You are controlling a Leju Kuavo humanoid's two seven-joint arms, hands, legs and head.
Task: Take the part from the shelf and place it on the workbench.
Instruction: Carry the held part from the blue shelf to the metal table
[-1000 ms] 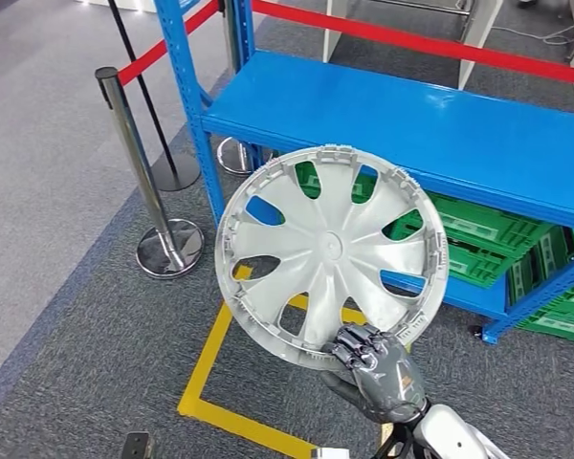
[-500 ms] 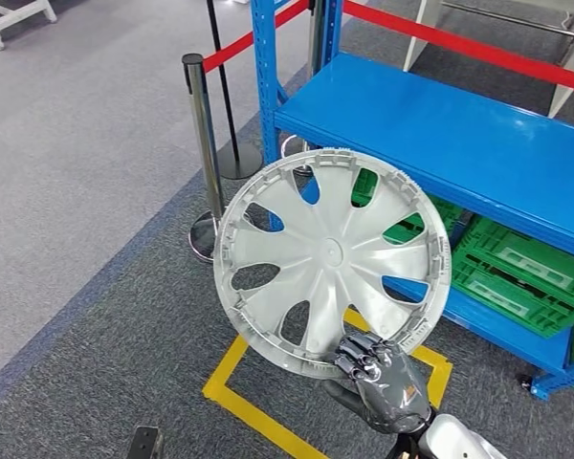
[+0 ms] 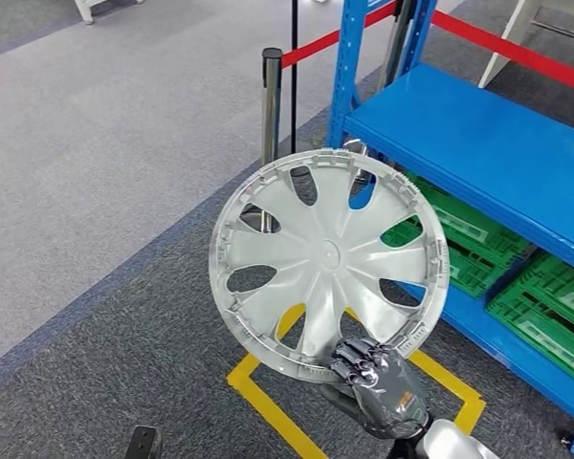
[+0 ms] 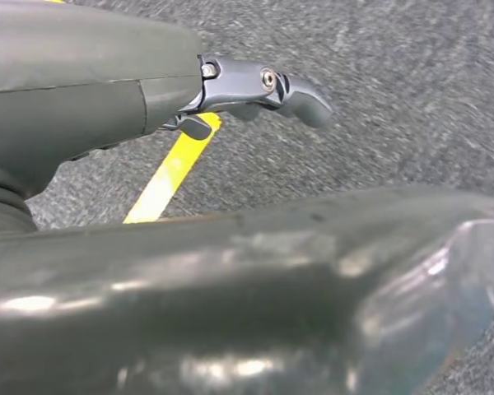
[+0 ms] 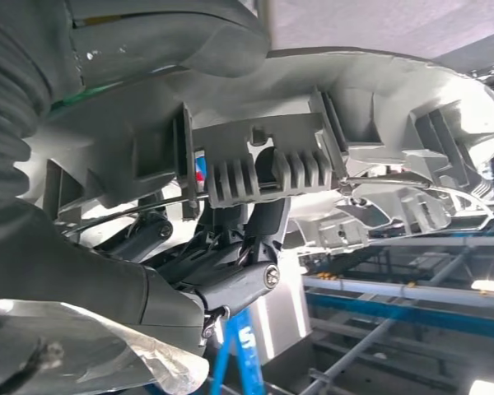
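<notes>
A silver wheel cover (image 3: 326, 260) with several spoke openings hangs in the air in front of me, face toward the head view. My right hand (image 3: 374, 382) grips its lower rim from below. The right wrist view shows the ribbed back of that wheel cover (image 5: 263, 160) with my right hand (image 5: 232, 271) curled under its edge. My left hand (image 4: 257, 86) hangs over the carpet with nothing in it, its fingers only partly visible.
A blue shelf (image 3: 486, 143) stands at the right, with green crates (image 3: 544, 306) under it. A steel stanchion post (image 3: 271, 105) with a red belt (image 3: 313, 46) stands behind the cover. Yellow floor tape (image 3: 270, 406) marks a box on grey carpet; open floor lies left.
The whole view has swung left: the shelf, post and tape slid to the right in the picture. The wheel cover stays held in my right hand at the same place in view.
</notes>
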